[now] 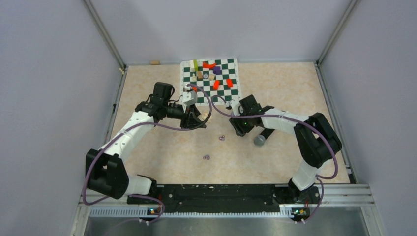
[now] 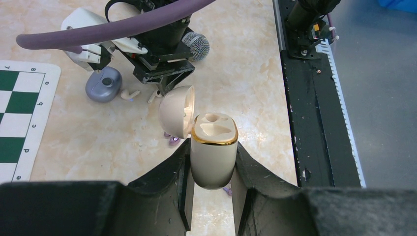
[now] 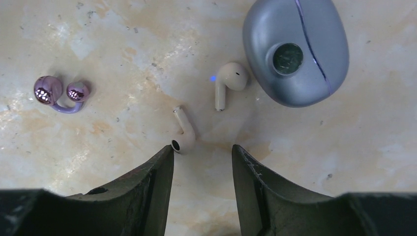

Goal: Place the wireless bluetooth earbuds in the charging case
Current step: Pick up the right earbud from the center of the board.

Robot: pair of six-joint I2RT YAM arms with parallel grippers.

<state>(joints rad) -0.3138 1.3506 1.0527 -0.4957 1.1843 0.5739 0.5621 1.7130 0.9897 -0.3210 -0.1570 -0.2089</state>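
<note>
While left pincer [image 2: 212, 147] clamps the open case [image 2: 214, 162], right pincer [image 3: 201, 147] gapes over bare table [image 3: 123, 59] beside an earbud [image 3: 184, 129].

Charging case [image 2: 214, 152]: cream, gold rim.
Clip earbud [image 3: 61, 93]: shiny purple.
Stem earbuds [image 3: 225, 83]: cream.
Oval case [image 3: 295, 49]: grey-blue.
Board [image 1: 210, 78]: green-white checks.
Table [image 1: 246, 162]: beige marbling.
Cable [image 2: 108, 29]: purple.

The cream case [image 2: 212, 162] hides its base between the left gripper's [image 2: 212, 147] fingers, and purple earbuds [image 2: 173, 142] peek from behind it. Ahead of the right gripper [image 3: 202, 147], the top edge cuts the grey case [image 3: 295, 49].
</note>
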